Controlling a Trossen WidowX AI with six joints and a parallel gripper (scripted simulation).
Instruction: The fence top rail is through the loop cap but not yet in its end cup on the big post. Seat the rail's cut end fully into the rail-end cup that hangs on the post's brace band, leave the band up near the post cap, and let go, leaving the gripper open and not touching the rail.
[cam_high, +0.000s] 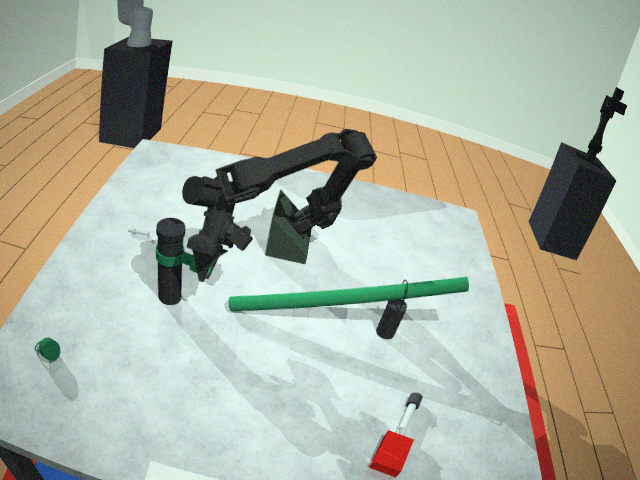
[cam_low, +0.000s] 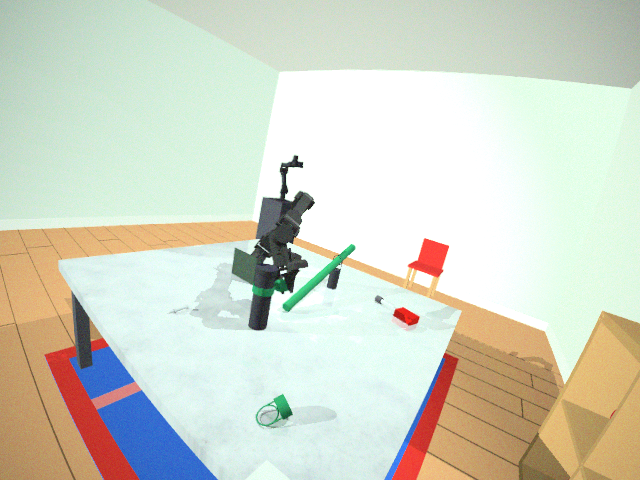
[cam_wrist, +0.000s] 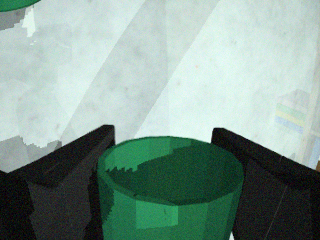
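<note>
One green cup (cam_high: 209, 269) (cam_low: 280, 285) (cam_wrist: 167, 212), with no rail in its mouth, is clamped in the gripper (cam_high: 205, 268) (cam_low: 289, 283) (cam_wrist: 163, 138) as the arm (cam_high: 289, 165) (cam_low: 289, 222) reaches down beside the post (cam_high: 169, 279) (cam_low: 259, 311), while the rail (cam_high: 320, 298) (cam_low: 320, 277) runs through the loop cap (cam_high: 391, 317) (cam_low: 333, 277), its near end apart from the cup.
</note>
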